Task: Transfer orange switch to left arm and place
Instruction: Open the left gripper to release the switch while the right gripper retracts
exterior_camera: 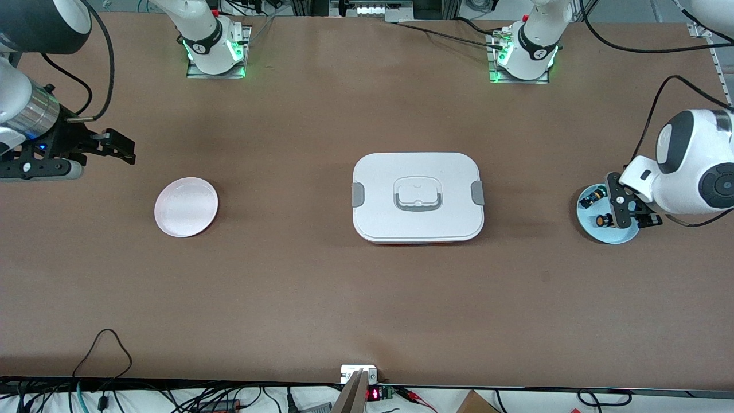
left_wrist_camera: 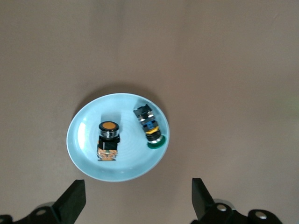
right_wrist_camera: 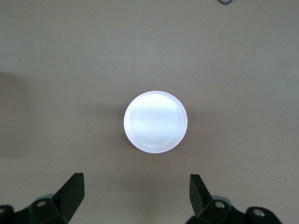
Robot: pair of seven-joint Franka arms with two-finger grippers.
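The right gripper (exterior_camera: 123,150) hangs with fingers apart at the right arm's end of the brown table (exterior_camera: 298,287), near the empty white round plate (exterior_camera: 186,207). The large white plastic box (exterior_camera: 418,197) sits in the middle, between both plates. The left gripper (exterior_camera: 622,207), jaws wide apart, is over the light blue plate (left_wrist_camera: 84,144). There the orange switch (left_wrist_camera: 108,140) lies beside a green-tipped part (left_wrist_camera: 150,127), its long axis pointing toward the gripper. The left arm is clearly nearer, and there is free table all around.

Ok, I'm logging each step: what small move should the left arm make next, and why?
Probably raise the left gripper and move it back from the orange switch. Its fingers are open and empty above the blue plate, the switch lies there already placed beside the green-tipped part, and the right gripper waits open over the white plate.
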